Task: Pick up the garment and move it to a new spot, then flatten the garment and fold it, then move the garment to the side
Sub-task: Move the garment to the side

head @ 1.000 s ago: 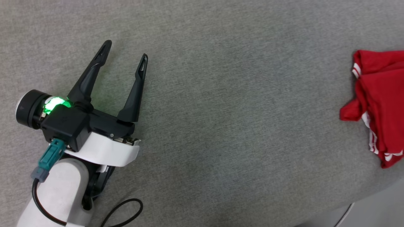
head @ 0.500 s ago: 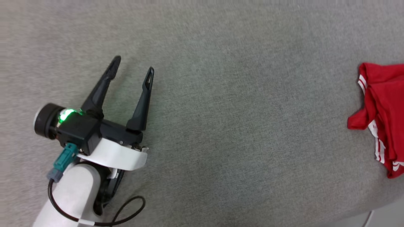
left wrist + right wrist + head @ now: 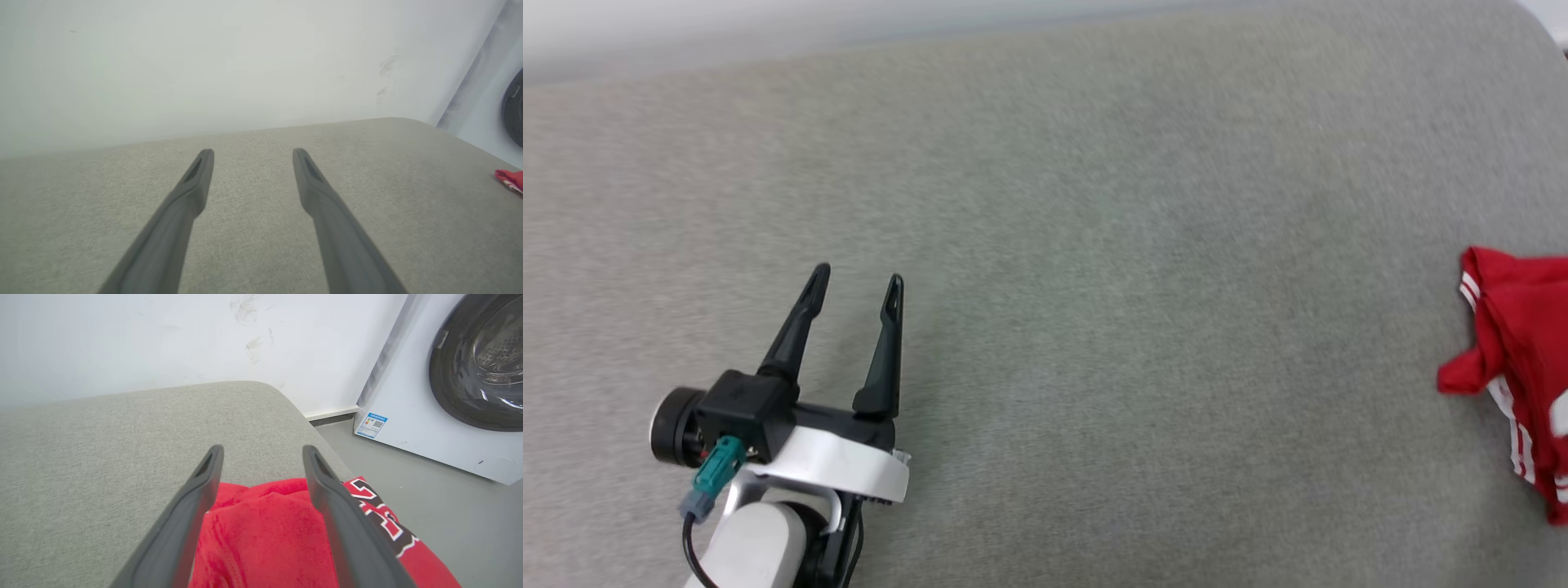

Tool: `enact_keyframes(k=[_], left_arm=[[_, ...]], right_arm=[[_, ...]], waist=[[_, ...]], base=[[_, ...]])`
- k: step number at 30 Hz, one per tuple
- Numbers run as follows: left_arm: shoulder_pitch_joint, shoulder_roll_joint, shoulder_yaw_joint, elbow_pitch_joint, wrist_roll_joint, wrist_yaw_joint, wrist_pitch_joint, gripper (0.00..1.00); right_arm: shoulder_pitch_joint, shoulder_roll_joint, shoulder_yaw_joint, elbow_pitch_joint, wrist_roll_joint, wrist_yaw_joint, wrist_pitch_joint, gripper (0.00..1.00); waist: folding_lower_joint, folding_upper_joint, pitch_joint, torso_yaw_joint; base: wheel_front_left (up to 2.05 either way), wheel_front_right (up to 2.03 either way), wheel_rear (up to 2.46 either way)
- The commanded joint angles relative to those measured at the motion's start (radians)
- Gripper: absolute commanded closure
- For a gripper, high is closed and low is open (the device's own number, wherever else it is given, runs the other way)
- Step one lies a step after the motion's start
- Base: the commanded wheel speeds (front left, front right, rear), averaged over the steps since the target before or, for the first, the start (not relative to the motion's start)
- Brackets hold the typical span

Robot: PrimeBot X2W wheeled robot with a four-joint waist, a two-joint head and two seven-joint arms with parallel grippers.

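Note:
The garment, a red jersey with white stripe trim, lies bunched at the right edge of the grey padded surface. A small corner of the garment peeks in at the far right of the left wrist view. My left gripper hovers open at the lower left, far from the cloth, nothing between its fingers. My right gripper stands open just above the garment, whose black-and-white lettering shows to the right; the fingers hold no cloth.
A white wall rises behind the surface. A white washing machine with a dark round door stands on the grey floor to the right of the surface's rounded corner.
The head camera has tilted up, so the left gripper and the garment sit lower in view and the wall edge appears. The left gripper's fingers now point more straight ahead.

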Motion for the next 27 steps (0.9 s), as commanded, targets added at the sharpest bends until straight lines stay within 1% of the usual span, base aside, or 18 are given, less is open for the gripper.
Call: enact_keyframes(k=[1, 7, 11, 16, 20, 27], left_arm=[[0.021, -0.008, 0.005, 0.01, -0.006, 0.006, -0.006, 0.0], [0.064, -0.021, 0.019, 0.05, -0.018, 0.018, -0.013, 0.0], [0.089, -0.031, 0.026, 0.075, -0.028, 0.021, -0.015, 0.0], [0.116, -0.037, 0.038, 0.094, -0.035, 0.025, -0.017, 0.0], [0.15, -0.036, 0.043, 0.114, -0.035, 0.025, -0.019, 0.0], [0.196, -0.034, 0.045, 0.134, -0.032, 0.025, -0.02, 0.0]], right_arm=[[0.041, 0.016, 0.024, -0.025, 0.006, -0.001, -0.013, 0.0], [0.144, 0.074, 0.108, -0.117, 0.014, -0.001, -0.033, 0.0], [0.198, 0.101, 0.163, -0.173, 0.008, -0.001, -0.032, 0.0], [0.248, 0.124, 0.205, -0.224, 0.003, -0.001, -0.019, 0.0], [0.299, 0.142, 0.235, -0.273, -0.006, -0.001, -0.007, 0.0], [0.379, 0.157, 0.263, -0.36, -0.007, -0.001, 0.014, 0.0]], waist=[[0.0002, 0.0, -0.059, 0.051], [0.0002, 0.0, -0.13, 0.108], [0.0002, 0.0, -0.171, 0.146], [0.0002, 0.0, -0.205, 0.176], [0.0002, 0.0, -0.245, 0.193], [0.0002, 0.0, -0.296, 0.199]], base=[[0.0, 0.0, 0.0], [0.0, 0.0, 0.0], [0.0, 0.0, 0.0], [0.0, 0.0, 0.0], [0.0, 0.0, 0.0], [0.0, 0.0, 0.0]])
